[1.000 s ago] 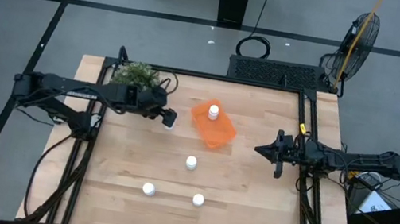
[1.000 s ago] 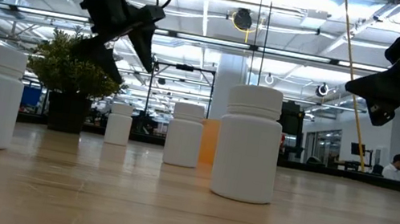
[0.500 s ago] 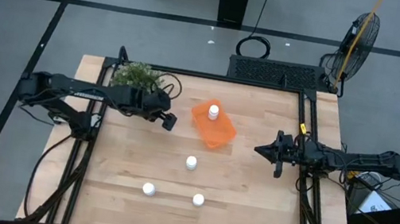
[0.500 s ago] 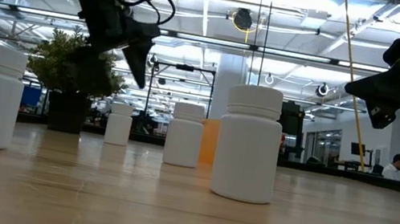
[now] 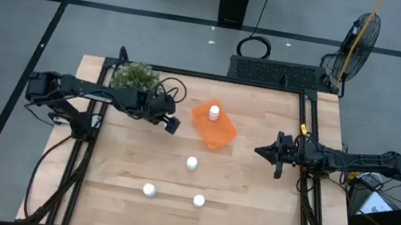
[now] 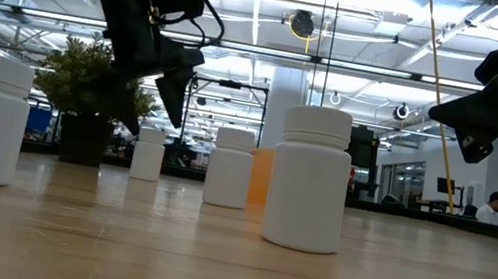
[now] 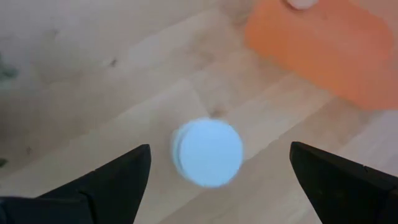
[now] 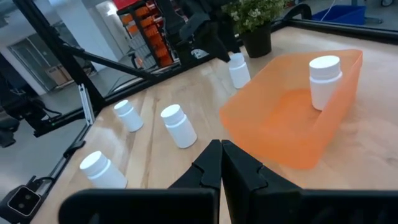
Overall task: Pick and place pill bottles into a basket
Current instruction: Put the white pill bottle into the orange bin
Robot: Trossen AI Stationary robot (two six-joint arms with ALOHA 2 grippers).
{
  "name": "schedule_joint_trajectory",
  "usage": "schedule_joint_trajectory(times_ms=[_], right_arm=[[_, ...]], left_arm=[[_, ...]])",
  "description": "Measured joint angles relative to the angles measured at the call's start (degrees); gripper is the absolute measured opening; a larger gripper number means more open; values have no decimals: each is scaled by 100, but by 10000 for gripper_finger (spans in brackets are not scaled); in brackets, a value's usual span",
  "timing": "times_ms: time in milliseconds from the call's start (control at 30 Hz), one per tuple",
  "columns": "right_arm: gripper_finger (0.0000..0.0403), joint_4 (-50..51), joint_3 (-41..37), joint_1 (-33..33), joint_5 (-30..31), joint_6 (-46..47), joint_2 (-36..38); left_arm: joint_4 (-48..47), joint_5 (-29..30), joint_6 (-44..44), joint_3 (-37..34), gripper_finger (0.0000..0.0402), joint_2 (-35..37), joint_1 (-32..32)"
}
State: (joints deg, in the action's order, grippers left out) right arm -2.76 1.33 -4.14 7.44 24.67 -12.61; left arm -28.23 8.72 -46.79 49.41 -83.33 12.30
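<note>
Wooden tabletop (image 5: 236, 191) carries an orange basket (image 5: 218, 131), the landmark for all that follows. One bottle (image 5: 214, 112) stands upright inside the basket, toward its far end. A second bottle (image 7: 207, 152) stands just beside the basket on the plant (image 5: 135, 76) side, directly under the left tool (image 5: 170, 121), whose fingers are spread wide and hang either side of the cap without touching. Three more bottles stand apart on the near side of the basket: one (image 5: 192, 162) fairly close, two (image 5: 149, 190) (image 5: 199, 200) farther off. The right tool (image 5: 265, 150) waits well off to the basket's other side, fingers pressed together and empty.

Each bottle is a small white cylinder with a slightly narrower white cap. They look stiff, light and smooth, so probably slippery and easy to tip; gripping the body below the cap, squarely across its width, seems safest
</note>
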Motion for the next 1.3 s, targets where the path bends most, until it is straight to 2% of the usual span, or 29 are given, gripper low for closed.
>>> schedule_joint_trajectory(times_ms=[433,533,767,933,1100,1300], right_arm=[[0,0,-1,0,0,9,-34],[0,0,-1,0,0,15,-34],[0,0,-1,0,0,15,-34],[0,0,-1,0,0,17,-34],[0,2,1,2,0,11,-34],[0,2,-1,0,2,4,-34]], left_arm=[[-129,-230,-23,-4,387,-46,221],[-127,-316,-31,-5,365,-104,283],[20,-390,18,-7,284,-93,316],[22,-423,153,-7,244,-93,312],[22,-421,164,-7,224,-93,312],[60,-446,127,-7,219,-303,311]])
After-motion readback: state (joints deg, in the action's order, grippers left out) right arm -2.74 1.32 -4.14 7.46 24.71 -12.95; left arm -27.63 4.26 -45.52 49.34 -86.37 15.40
